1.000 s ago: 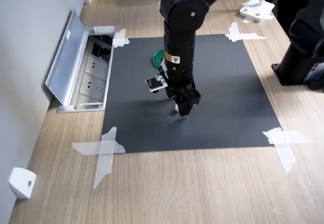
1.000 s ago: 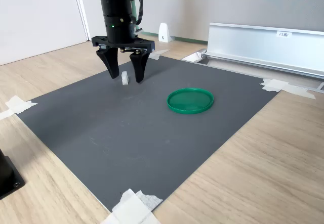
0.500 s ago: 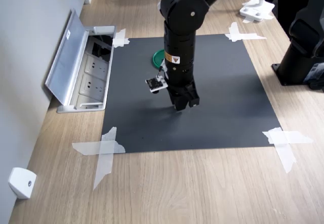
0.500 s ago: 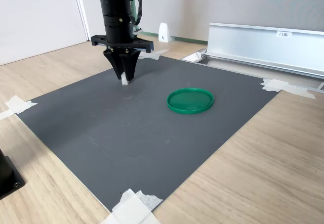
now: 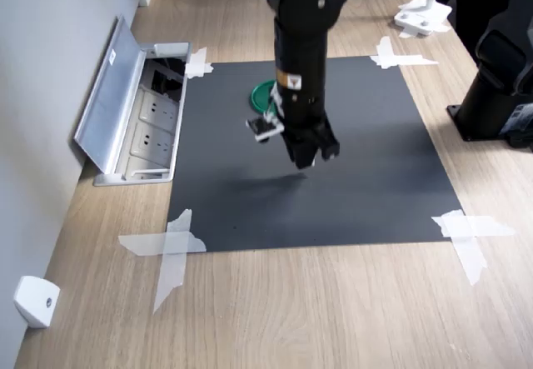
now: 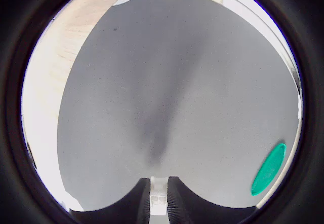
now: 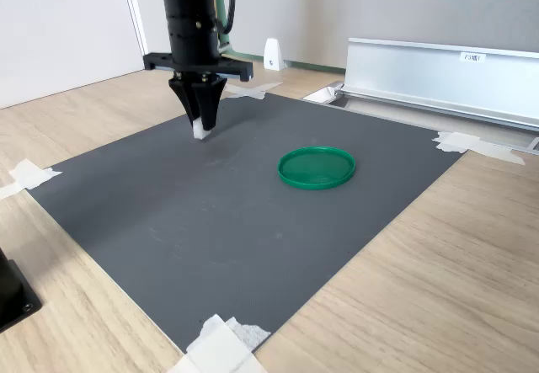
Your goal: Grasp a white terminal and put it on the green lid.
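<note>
White plastic, tiny and blocky, the white terminal [image 7: 200,131] sits pinched between the fingers of the gripper [image 7: 203,120], clear above the dark grey mat [image 7: 210,213]; the wrist view shows the white terminal [image 6: 158,198] clamped tight. In the second exterior view the green lid [image 7: 317,167], a flat rimmed disc, lies on the mat at about four o'clock from the gripper. White tape strips [image 7: 221,346] pin the mat to the wooden desk [image 7: 438,280]. Farther back stands an open metal socket box [image 7: 438,74].
</note>
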`<state>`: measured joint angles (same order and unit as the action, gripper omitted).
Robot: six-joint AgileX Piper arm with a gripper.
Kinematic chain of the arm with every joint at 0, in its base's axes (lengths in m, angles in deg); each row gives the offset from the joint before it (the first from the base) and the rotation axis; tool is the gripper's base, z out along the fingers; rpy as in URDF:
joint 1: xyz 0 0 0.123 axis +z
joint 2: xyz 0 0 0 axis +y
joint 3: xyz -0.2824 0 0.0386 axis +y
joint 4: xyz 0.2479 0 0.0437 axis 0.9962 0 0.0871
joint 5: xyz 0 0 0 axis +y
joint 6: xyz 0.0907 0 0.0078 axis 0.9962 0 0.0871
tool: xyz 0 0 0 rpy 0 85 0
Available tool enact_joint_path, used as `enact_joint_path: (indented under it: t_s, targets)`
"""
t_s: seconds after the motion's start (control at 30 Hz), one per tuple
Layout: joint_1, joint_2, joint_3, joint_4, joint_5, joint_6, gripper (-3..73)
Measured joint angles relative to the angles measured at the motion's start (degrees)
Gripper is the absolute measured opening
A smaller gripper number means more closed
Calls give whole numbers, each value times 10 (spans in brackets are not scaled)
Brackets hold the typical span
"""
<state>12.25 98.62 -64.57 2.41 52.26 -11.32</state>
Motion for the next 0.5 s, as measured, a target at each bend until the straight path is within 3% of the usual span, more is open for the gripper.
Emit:
enact_joint_path:
  t_s: [0.3, 0.5]
  targets:
    - [-137, -38, 0, -4, 26, -114, 85]
    - [-229, -36, 0, -4, -2, -176, 85]
